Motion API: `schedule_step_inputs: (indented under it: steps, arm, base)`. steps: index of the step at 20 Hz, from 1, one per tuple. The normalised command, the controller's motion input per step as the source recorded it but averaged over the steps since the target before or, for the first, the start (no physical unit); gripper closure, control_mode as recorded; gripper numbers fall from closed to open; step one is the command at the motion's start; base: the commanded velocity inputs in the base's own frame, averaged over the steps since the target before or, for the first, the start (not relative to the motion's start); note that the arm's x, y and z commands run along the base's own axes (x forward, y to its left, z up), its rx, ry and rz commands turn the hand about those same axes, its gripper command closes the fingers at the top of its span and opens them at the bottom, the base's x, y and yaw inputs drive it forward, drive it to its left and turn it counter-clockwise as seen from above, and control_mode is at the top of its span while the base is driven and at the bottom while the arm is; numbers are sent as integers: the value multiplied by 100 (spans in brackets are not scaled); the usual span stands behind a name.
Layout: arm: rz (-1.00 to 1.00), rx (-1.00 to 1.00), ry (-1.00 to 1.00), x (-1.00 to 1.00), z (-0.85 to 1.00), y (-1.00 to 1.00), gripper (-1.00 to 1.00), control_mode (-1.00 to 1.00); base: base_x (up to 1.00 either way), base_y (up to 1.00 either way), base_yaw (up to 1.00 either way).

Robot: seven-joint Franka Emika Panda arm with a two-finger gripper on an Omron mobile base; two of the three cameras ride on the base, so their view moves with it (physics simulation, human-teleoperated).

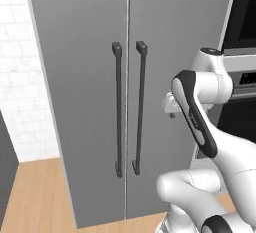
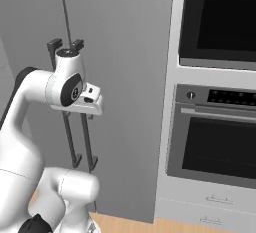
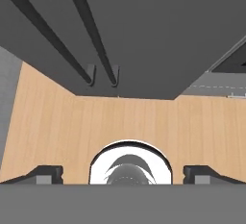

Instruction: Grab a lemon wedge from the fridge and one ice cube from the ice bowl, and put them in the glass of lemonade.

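Left base view: the fridge [image 1: 90, 102] stands shut, both bar handles [image 1: 118, 109] side by side at the door seam; the lemon wedge is presumably inside, unseen. The arm [image 1: 197, 112] is folded in front of the right door.
Right base view: the gripper [image 2: 90, 108] is held level beside the handles [image 2: 75, 127], clear of them; the oven column [image 2: 215, 102] is to the right.
Hand view: the fingertips [image 3: 45, 174] are spread wide, empty, pointing at the wooden floor [image 3: 125, 122] below the handle ends [image 3: 102, 76], judged a ready pose before reaching for a door.

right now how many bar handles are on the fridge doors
2. The left handle runs down the left door beside the centre seam; the right handle runs down the right door just across it. Both fridge doors are shut. None look hidden.
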Motion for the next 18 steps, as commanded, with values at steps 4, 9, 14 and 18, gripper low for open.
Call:
schedule_step_inputs:
  steps: [4,9,14,18]
  arm:
    - [0,0,0,0,0,0,-100,100]
    - [0,0,0,0,0,0,-100,100]
    - [0,0,0,0,0,0,-100,100]
    - [0,0,0,0,0,0,-100,100]
  base:
    - [-3,71,0]
    - [-8,68,0]
    - [-37,4,0]
    - [-39,0,0]
